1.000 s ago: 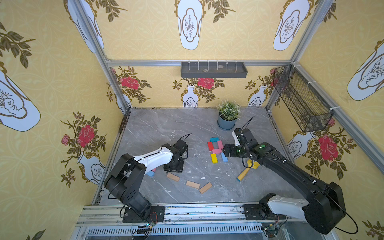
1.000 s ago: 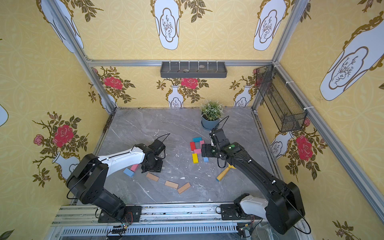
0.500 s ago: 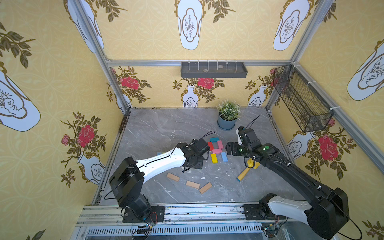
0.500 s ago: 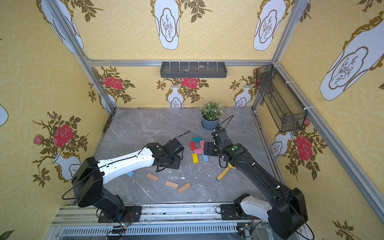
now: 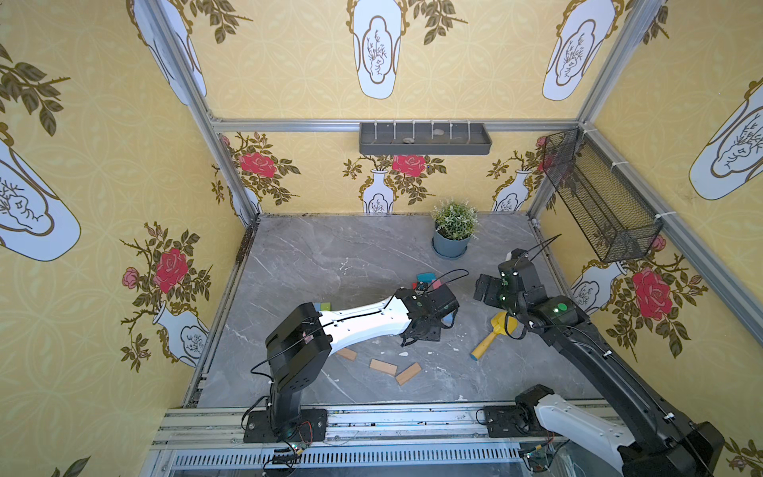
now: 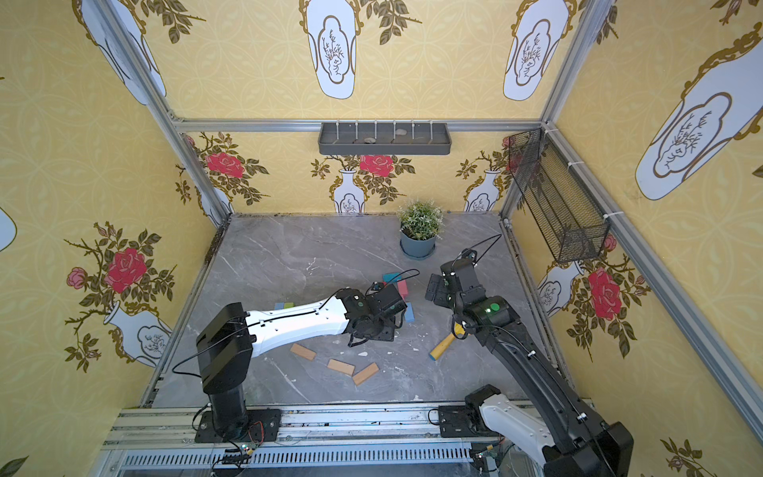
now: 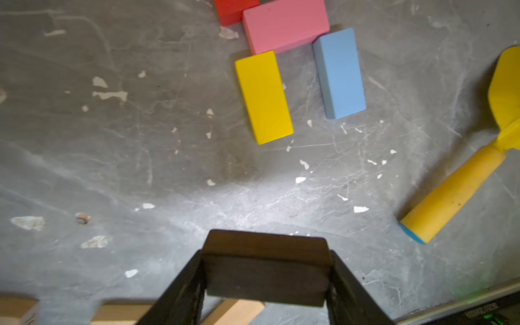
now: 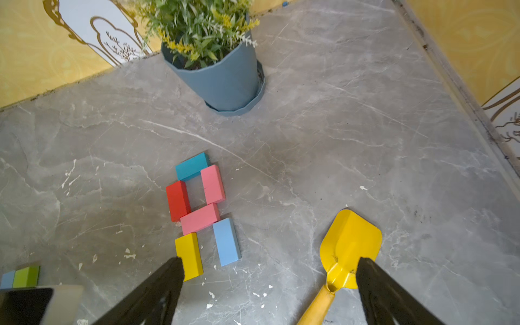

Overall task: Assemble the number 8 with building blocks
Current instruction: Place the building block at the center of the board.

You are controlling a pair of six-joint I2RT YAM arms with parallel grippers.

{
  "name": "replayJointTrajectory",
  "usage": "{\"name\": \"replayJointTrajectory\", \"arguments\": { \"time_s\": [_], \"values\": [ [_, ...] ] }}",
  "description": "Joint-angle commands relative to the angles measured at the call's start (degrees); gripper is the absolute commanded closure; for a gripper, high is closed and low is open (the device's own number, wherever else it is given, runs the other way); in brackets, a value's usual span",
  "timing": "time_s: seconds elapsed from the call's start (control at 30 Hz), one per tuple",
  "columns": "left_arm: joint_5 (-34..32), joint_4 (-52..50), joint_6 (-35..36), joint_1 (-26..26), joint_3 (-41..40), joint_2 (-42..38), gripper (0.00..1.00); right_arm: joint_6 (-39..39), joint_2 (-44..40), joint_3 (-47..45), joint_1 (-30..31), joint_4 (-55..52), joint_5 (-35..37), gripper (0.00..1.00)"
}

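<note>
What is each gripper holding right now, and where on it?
The left gripper holds a dark brown block, its fingers pressing two opposite sides. The right gripper is open and holds nothing.

The surface [image 8: 351,118] is grey, veined pale like marble. Plain-coloured: a teal block [image 8: 192,166], red block [image 8: 177,200], two pink blocks [image 8: 213,184], yellow block [image 8: 191,254], light blue block [image 8: 226,242], dark brown block [image 7: 267,270]. The toy shovel [image 8: 350,242] is yellow.

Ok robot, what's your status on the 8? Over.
Left gripper shut on dark brown block. Right gripper open, empty. Number 8 has six blocks, bottom bar missing. Yellow shovel beside it, not touching.
</note>
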Motion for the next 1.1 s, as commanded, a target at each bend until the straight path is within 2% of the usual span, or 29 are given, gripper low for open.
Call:
{"name": "replayJointTrajectory", "arguments": {
  "time_s": [0.0,0.23,0.77,1.07],
  "values": [
    [1.49,1.90,-1.50,-0.35,1.48,2.30,0.56,1.64,-1.92,-0.09,-0.08,-1.82,3.98,0.02],
    [3.73,3.16,-2.04,-0.53,4.68,6.93,0.56,1.87,-3.04,-0.17,-0.16,-2.54,4.54,0.02],
    [8.43,4.06,-2.16,0.44,7.54,12.08,0.54,1.01,-3.13,-1.07,-0.17,-2.08,4.61,0.01],
    [10.60,4.67,-2.21,1.12,8.12,13.63,0.48,0.60,-2.86,-1.80,-0.25,-1.56,4.61,0.00]
  ]
}}
